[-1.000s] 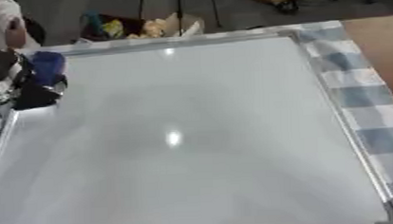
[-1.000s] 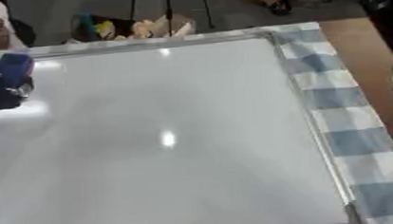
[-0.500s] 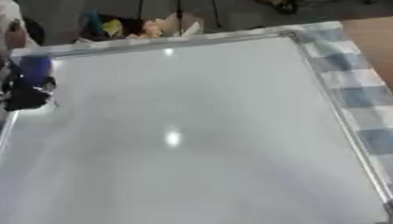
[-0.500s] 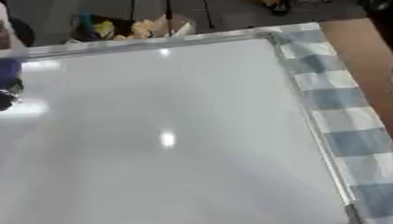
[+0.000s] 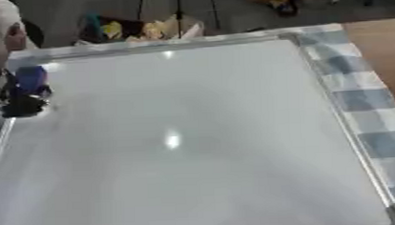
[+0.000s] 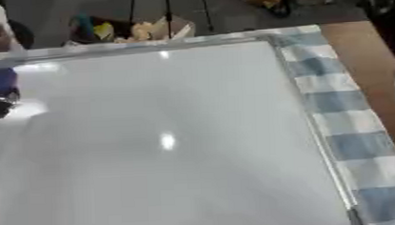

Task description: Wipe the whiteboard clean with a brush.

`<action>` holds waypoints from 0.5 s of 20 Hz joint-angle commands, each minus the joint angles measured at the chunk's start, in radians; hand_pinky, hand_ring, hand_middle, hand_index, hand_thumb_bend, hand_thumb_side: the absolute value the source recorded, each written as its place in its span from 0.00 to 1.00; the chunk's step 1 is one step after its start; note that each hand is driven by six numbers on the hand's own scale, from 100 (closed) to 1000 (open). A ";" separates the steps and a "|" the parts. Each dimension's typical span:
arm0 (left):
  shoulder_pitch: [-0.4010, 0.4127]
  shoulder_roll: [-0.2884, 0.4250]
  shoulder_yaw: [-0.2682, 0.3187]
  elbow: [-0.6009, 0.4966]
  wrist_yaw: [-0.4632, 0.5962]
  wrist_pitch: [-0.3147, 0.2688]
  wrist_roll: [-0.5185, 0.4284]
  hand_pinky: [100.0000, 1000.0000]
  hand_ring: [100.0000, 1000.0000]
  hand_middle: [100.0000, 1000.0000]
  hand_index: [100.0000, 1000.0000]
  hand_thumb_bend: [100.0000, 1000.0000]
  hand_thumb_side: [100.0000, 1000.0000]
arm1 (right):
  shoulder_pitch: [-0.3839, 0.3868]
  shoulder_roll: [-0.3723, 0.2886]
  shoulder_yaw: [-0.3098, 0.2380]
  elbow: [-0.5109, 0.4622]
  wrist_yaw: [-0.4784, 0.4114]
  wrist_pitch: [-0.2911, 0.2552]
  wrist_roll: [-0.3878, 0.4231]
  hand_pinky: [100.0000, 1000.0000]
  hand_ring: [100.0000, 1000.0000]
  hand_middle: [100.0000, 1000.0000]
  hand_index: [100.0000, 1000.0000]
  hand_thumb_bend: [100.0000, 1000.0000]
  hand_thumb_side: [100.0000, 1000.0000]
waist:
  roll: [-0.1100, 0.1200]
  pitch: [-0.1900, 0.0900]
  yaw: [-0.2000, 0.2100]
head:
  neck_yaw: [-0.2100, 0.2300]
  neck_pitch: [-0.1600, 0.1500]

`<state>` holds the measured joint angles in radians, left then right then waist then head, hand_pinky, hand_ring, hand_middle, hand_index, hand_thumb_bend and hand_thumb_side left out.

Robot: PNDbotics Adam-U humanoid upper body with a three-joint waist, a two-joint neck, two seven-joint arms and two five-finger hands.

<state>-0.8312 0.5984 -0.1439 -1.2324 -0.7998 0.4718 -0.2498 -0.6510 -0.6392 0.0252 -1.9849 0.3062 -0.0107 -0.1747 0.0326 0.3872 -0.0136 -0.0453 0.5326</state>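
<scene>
Whiteboard (image 5: 193, 133) looks clean; left hand (image 5: 16, 101), fingers grasping the brush (image 5: 31, 79), should sweep flat along the edge.

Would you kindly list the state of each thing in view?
Whiteboard: lying flat, no marks visible, glare spots on it.
Brush: blue, at the board's left edge, held.
Left hand: dark, at the left edge around the brush; fingers unclear.
Checked cloth: spread under the board, showing along its right side.
Right hand: partly in view, off the board's right side.
</scene>
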 commanded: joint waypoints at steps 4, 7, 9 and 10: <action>-0.026 0.012 0.004 0.036 -0.008 -0.006 0.000 0.29 0.34 0.28 0.03 0.00 0.45 | -0.014 -0.030 -0.007 -0.015 -0.008 0.000 0.000 0.81 0.84 0.75 0.84 0.00 1.00 | -0.001 -0.017 -0.004 | 0.006 -0.015; -0.030 0.009 0.004 0.056 -0.022 -0.009 -0.003 0.29 0.35 0.28 0.03 0.00 0.45 | -0.015 -0.029 -0.007 -0.015 -0.008 0.000 0.000 0.81 0.84 0.75 0.84 0.00 1.00 | 0.000 -0.015 -0.006 | 0.007 -0.017; -0.033 0.007 0.006 0.068 -0.031 -0.010 -0.003 0.29 0.35 0.28 0.03 0.00 0.45 | -0.015 -0.029 -0.006 -0.015 -0.009 0.001 0.001 0.81 0.84 0.75 0.84 0.00 1.00 | 0.001 -0.014 -0.007 | 0.009 -0.017; -0.035 0.006 0.006 0.074 -0.035 -0.011 -0.004 0.29 0.35 0.28 0.03 0.00 0.45 | -0.015 -0.029 -0.006 -0.015 -0.009 0.001 0.001 0.81 0.84 0.75 0.83 0.00 1.00 | 0.001 -0.014 -0.007 | 0.009 -0.017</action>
<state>-0.8440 0.5866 -0.1441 -1.1553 -0.8256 0.4653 -0.2543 -0.6512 -0.6392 0.0254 -1.9849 0.3058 -0.0106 -0.1746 0.0344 0.3933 -0.0198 -0.0395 0.5252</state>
